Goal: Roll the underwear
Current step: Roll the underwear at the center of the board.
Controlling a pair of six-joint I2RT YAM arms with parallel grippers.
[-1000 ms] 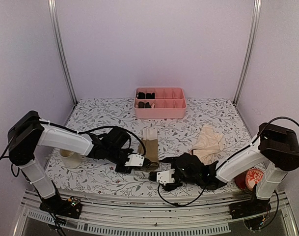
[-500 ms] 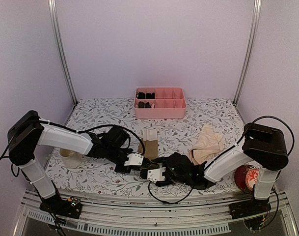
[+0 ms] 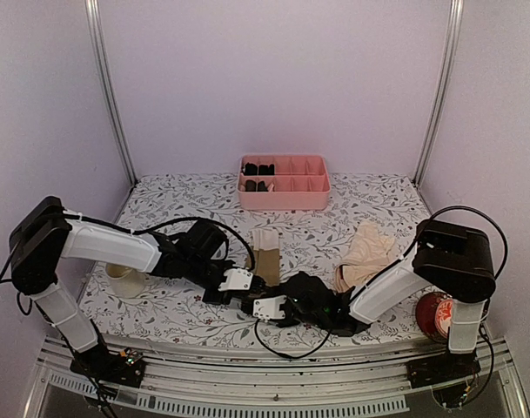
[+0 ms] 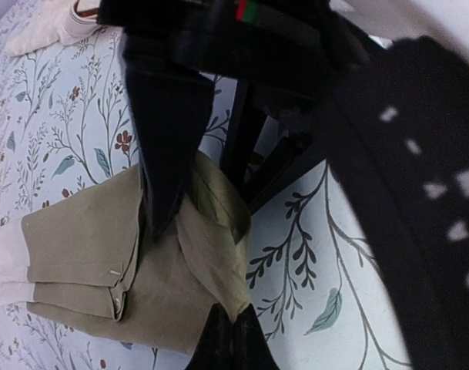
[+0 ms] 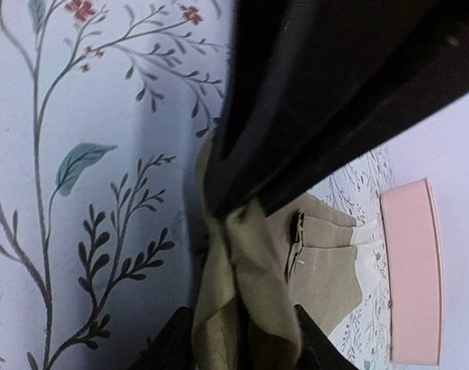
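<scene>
1. Olive-brown underwear point(image 3: 267, 261) lies as a folded strip mid-tabletop point(image 3: 177, 209). Its cream part is at the far end, and its near end is bunched and lifted close to the near edge.
2. Left gripper point(image 4: 226, 335) is clamped tight on a corner of that near end.
3. Right gripper point(image 5: 238, 339) meets it there, fingers narrow on both sides of the bunched edge, with fabric filling the gap.
4. Peach-beige underwear point(image 3: 367, 252) sits crumpled toward the right edge, apart from both grippers.
5. Pink tray point(image 3: 282, 198) is at far edge centre, with black bundles point(image 3: 258, 169) in its left compartments.

Olive-and-cream underwear point(image 4: 88, 254), floral table point(image 3: 378, 200), pink tray point(image 3: 282, 203)
</scene>
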